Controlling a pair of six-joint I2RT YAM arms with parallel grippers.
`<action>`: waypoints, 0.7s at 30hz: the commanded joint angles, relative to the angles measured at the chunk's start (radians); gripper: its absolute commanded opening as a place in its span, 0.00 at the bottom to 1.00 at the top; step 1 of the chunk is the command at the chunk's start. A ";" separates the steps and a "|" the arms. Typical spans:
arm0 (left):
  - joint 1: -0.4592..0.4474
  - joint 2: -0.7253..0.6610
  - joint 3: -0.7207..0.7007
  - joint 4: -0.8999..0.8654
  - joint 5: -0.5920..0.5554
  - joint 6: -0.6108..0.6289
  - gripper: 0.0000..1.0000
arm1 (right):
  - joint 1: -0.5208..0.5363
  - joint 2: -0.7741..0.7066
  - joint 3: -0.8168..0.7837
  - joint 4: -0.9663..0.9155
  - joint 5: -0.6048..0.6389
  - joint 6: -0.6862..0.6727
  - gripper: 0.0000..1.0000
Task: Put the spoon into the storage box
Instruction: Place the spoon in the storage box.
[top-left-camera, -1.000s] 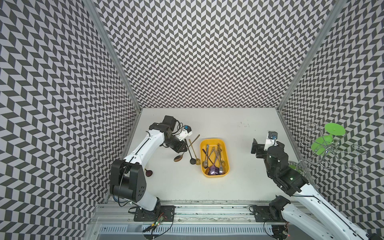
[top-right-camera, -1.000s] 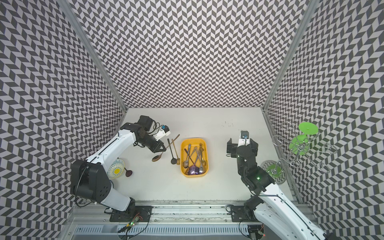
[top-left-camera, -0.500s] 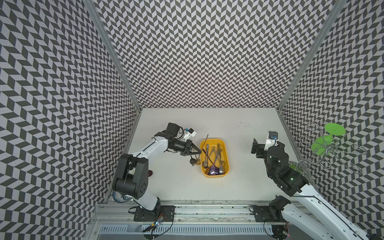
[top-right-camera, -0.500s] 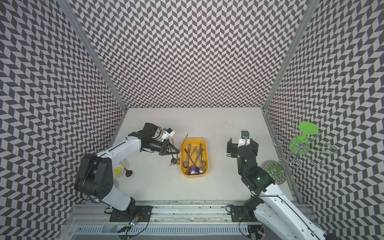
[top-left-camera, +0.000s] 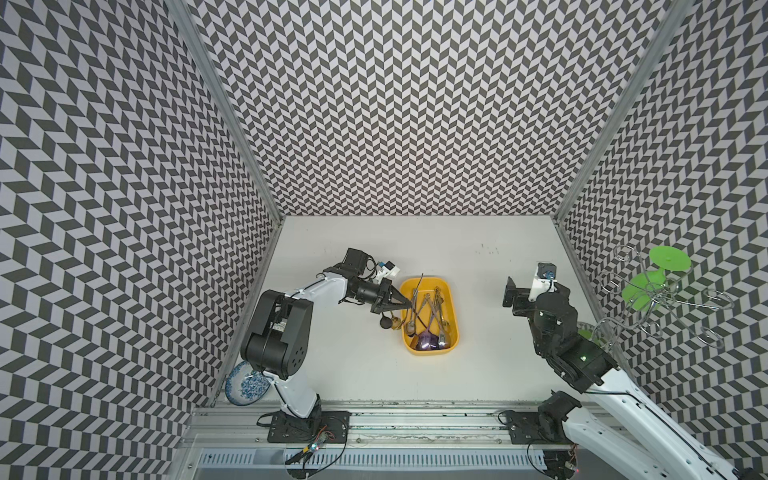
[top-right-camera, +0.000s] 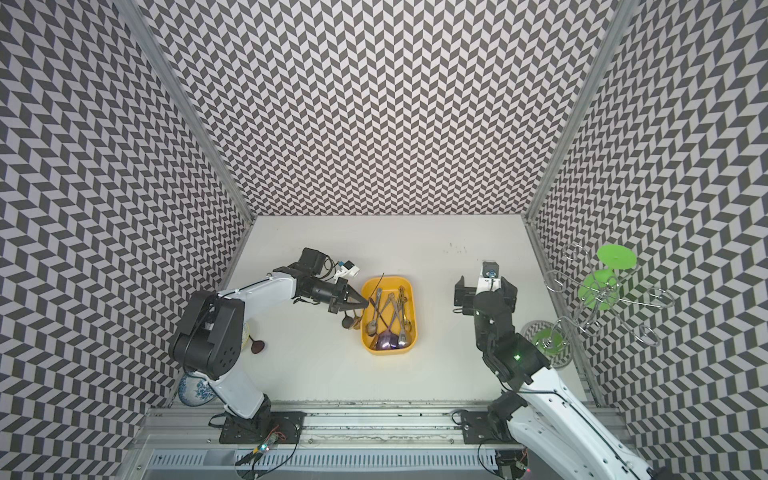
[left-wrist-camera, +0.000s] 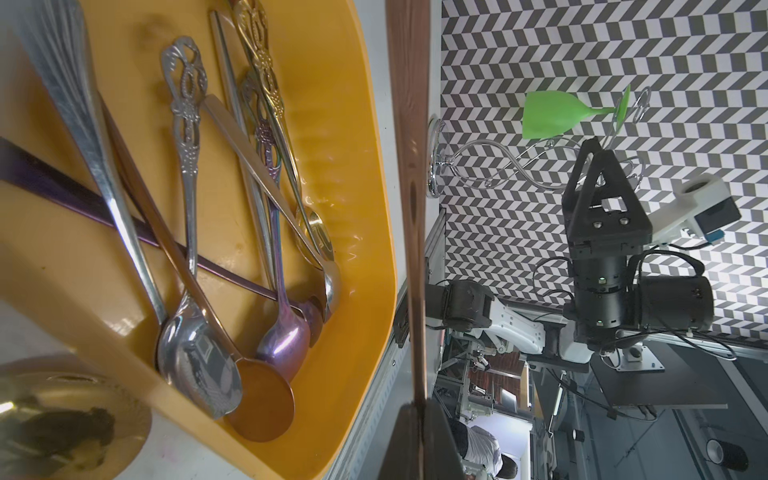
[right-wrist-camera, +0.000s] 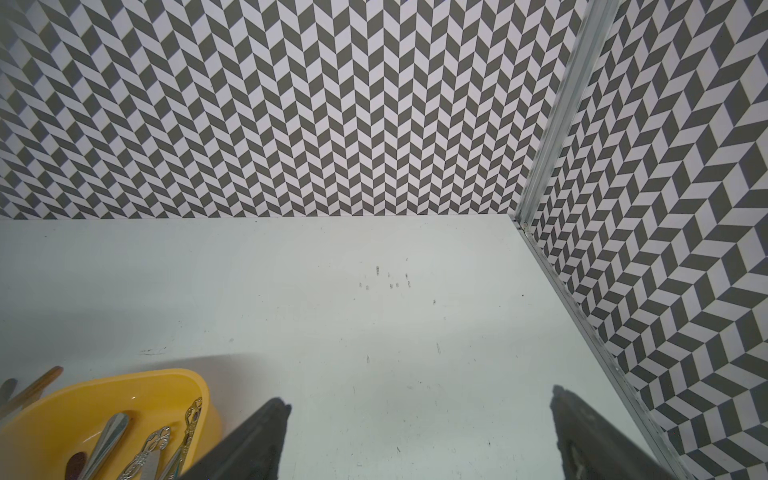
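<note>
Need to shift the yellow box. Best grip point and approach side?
Probably the right long wall of the yellow box, far half, from above, open right gripper straddling it. Wall is thin and upright; the spoons leave a bare strip inside there.

Left arm: I have swung it from the open table across to the shallow yellow plastic storage box (top-left-camera: 430, 353), and the elbow has folded in.
Left pincer (top-left-camera: 409, 306): a second ago it was over the loose spoons; now it is at the box's rim on my arm's side.
Wooden-handled spoon (left-wrist-camera: 409, 187): it came across with me, clamped, to that rim.
Blue-and-white patterned bowl (top-left-camera: 245, 384): my arm's swing has uncovered it.
</note>
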 joint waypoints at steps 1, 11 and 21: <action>-0.004 0.023 0.027 0.050 0.022 -0.038 0.08 | -0.004 -0.011 -0.013 0.051 0.019 -0.002 1.00; -0.029 0.024 0.023 0.072 0.052 -0.055 0.49 | -0.004 -0.015 -0.014 0.045 0.018 0.001 1.00; -0.017 -0.050 0.067 -0.017 -0.033 0.079 0.64 | -0.005 -0.012 -0.015 0.056 0.020 -0.008 1.00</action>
